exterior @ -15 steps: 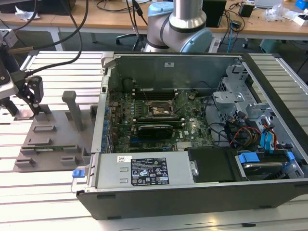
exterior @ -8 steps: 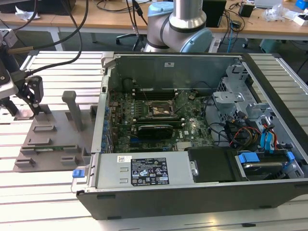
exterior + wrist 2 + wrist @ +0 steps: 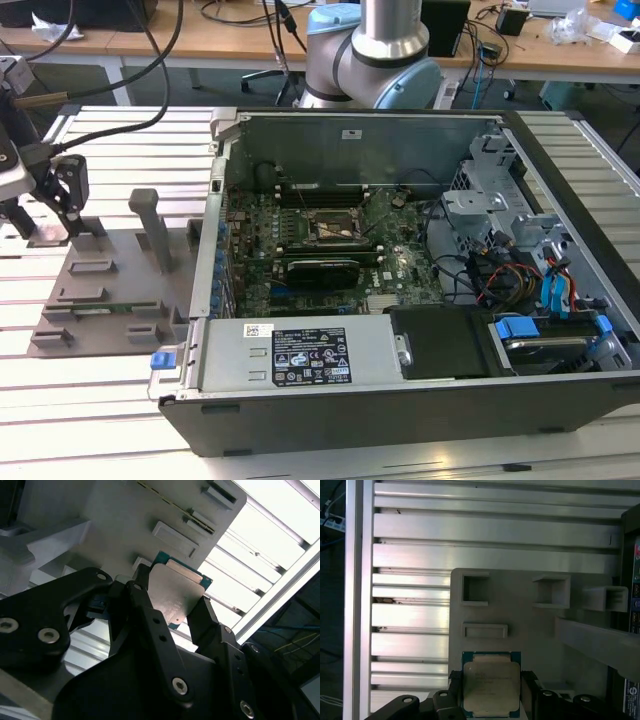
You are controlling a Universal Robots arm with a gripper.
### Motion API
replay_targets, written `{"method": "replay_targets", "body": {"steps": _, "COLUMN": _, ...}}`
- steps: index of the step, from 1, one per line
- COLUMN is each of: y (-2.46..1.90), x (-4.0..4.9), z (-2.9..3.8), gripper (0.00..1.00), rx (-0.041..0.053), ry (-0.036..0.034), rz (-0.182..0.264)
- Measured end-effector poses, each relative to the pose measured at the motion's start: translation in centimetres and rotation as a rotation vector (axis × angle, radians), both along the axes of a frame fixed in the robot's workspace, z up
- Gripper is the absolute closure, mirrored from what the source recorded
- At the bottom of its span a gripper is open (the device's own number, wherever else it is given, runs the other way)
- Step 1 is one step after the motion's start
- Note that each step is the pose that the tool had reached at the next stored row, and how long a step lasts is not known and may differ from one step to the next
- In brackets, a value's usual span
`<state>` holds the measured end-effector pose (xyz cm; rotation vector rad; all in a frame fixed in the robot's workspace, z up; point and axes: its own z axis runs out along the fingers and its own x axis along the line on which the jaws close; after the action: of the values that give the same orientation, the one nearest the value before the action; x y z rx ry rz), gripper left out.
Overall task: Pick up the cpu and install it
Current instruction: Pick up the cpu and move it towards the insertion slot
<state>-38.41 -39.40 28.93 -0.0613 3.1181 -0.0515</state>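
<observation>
The claw (image 3: 491,696) pinches the cpu (image 3: 491,682) by two opposite edges at the grey fixture block (image 3: 535,635) on the desk (image 3: 410,615), well apart from the computer case (image 3: 420,400). The chip is probably light, stiff and fragile, so only its rim suits holding.

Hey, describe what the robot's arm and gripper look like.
The arm is a silver-grey tube with pale blue joint housings. The gripper is matte black, built from flat, angular link plates fastened with silver screws and ending in two narrow fingers. Black cables loop towards it in the exterior view.
</observation>
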Motion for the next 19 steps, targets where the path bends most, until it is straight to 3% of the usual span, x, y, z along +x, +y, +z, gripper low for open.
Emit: {"method": "replay_targets", "body": {"steps": 19, "y": 0.00, "x": 0.00, "z": 0.81, "gripper": 0.45, "rx": 0.0000, "ry": 0.0001, "rz": 0.000}}
